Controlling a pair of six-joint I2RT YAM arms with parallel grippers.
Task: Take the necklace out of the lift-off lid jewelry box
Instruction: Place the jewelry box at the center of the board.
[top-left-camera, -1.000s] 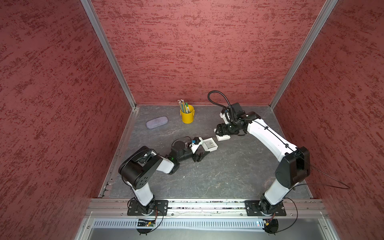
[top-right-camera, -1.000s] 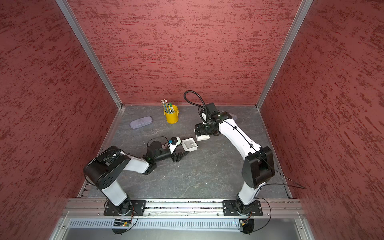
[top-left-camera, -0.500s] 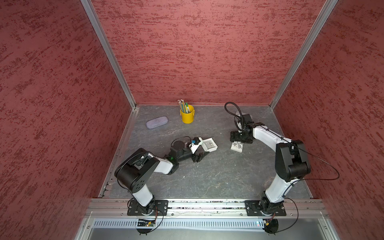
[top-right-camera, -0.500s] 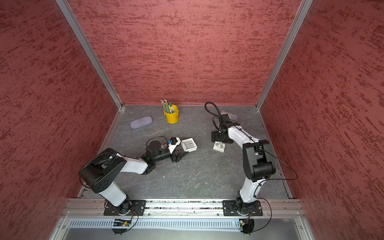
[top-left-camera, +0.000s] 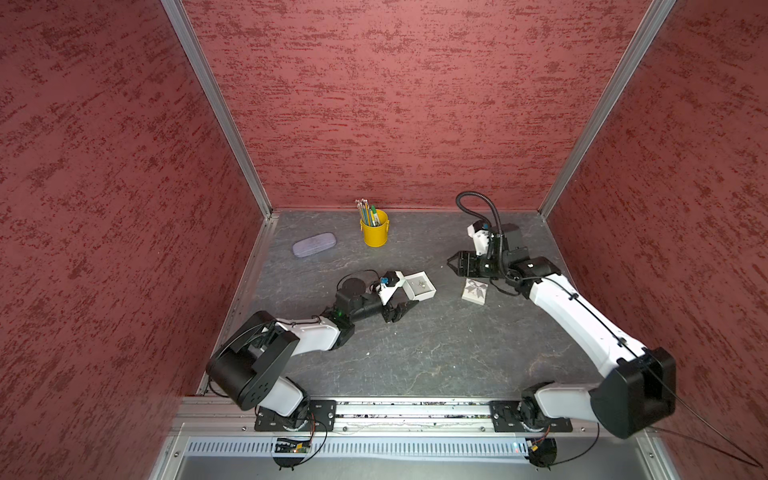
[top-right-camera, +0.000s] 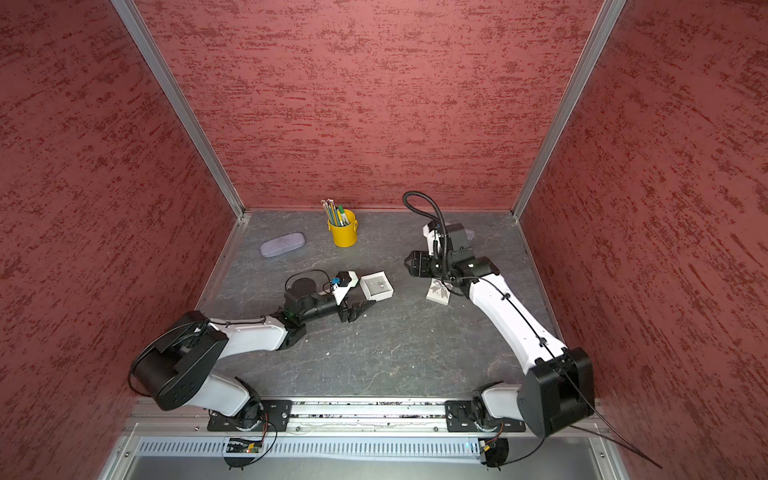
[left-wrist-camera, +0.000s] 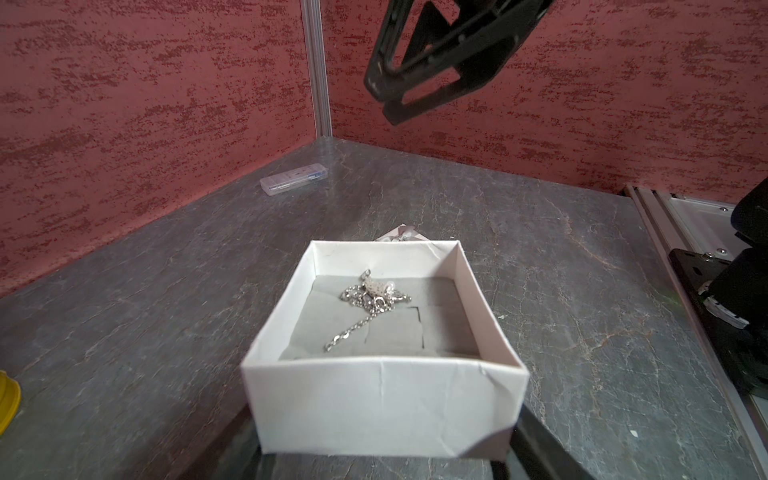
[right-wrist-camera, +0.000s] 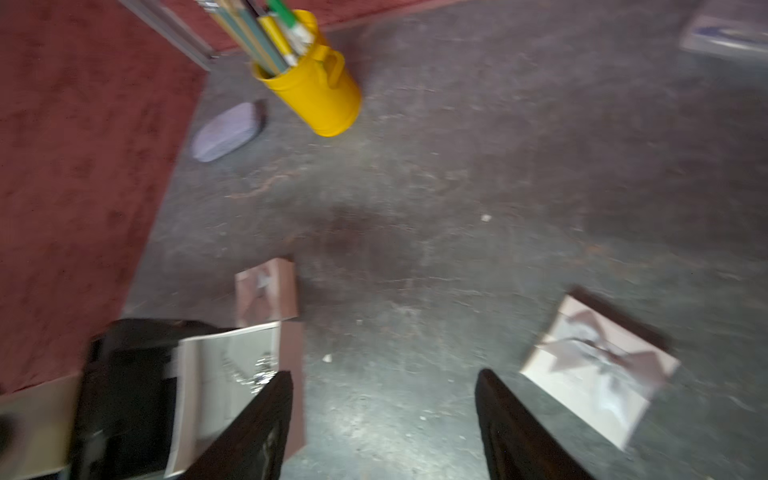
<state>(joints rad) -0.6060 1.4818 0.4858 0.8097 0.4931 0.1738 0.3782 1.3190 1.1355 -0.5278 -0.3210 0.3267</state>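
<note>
The white jewelry box (left-wrist-camera: 382, 399) is held lidless above the grey table, and my left gripper (left-wrist-camera: 384, 434) is shut on its near end, a finger on each side. The silver necklace (left-wrist-camera: 370, 297) lies bunched on the grey pad inside; in both top views the necklace (top-left-camera: 419, 284) (top-right-camera: 379, 284) shows in the box (top-left-camera: 430, 291). The lid (top-left-camera: 475, 291), white with a bow print, lies flat on the table to the right of the box. My right gripper (top-left-camera: 455, 264) hangs open and empty above the table between box and lid; in its wrist view its fingers (right-wrist-camera: 257, 424) frame bare table.
A yellow cup of pencils (top-left-camera: 375, 232) and a lilac glasses case (top-left-camera: 313, 244) stand toward the back left. A small clear case (left-wrist-camera: 293, 183) lies by the far right corner. Red walls close three sides; a metal rail (top-left-camera: 415, 409) runs along the front.
My right gripper carried the lid away from the box, set it on the table to the right, let go and rose toward the back. The left arm raised the box a little.
</note>
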